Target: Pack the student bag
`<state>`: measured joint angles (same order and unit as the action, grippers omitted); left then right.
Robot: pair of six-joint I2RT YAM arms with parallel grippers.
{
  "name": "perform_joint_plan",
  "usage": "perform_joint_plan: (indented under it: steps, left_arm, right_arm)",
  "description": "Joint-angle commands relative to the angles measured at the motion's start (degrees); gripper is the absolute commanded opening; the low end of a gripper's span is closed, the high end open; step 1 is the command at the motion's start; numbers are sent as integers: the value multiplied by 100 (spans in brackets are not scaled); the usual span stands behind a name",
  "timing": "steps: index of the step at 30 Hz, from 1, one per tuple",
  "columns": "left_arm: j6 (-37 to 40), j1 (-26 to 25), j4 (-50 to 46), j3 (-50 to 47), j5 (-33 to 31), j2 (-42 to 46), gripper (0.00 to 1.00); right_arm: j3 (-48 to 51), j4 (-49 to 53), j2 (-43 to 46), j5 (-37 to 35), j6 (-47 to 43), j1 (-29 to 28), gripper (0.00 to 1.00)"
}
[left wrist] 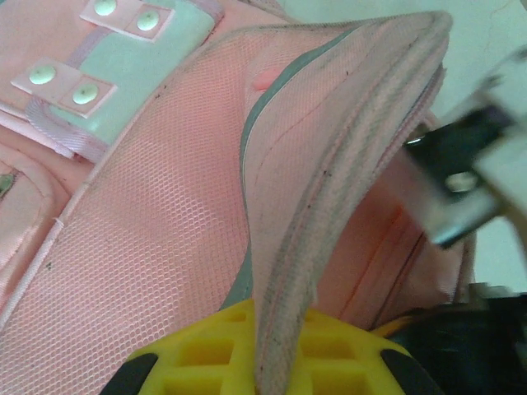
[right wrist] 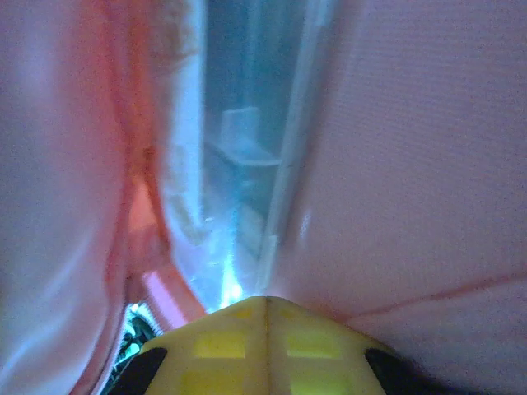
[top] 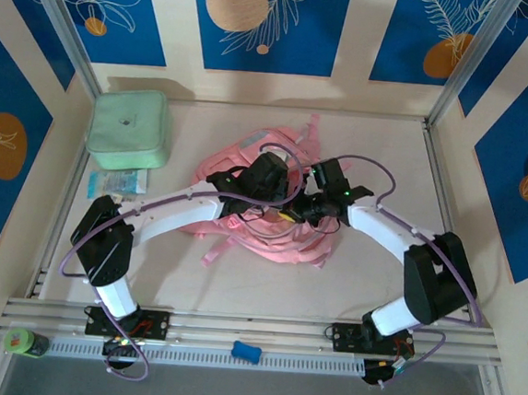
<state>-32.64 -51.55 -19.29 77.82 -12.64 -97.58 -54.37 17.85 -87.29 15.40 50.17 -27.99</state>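
Top external: your student bag [top: 218, 170] lies on the desk [top: 238, 288], right of the mint case [top: 128, 130]. Left gripper [left wrist: 276, 329] is pinching the bag's mesh flap edge. Right gripper [right wrist: 265, 317] is clenched, fingertips together, with pink fabric around it.

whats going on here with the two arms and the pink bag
Both arms are at the pink backpack mid-table. The left gripper is shut on the mesh-lined edge of its opening, holding it up. The right gripper is shut, pink fabric on both sides; whether it grips anything is unclear. A mint green zip case and a small packet lie outside the bag.
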Motion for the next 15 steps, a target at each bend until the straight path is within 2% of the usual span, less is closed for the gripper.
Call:
perform_joint_plan:
  steps: [1,5,12,15]
  left_arm:
    - [-317,-118,605,179,355,76,0]
    - [-486,-123,730,69,367,59,0]
    - [-447,-110,735,55,219,41,0]
    - [-465,-109,724,37,269,63,24]
  right_arm:
    - [-80,-601,-178,10,282,-157,0]
    - [87,-1539,-195,174,294,-129,0]
    - [535,-1441,159,460,51,158,0]
    - [460,-659,514,238,-341,231,3]
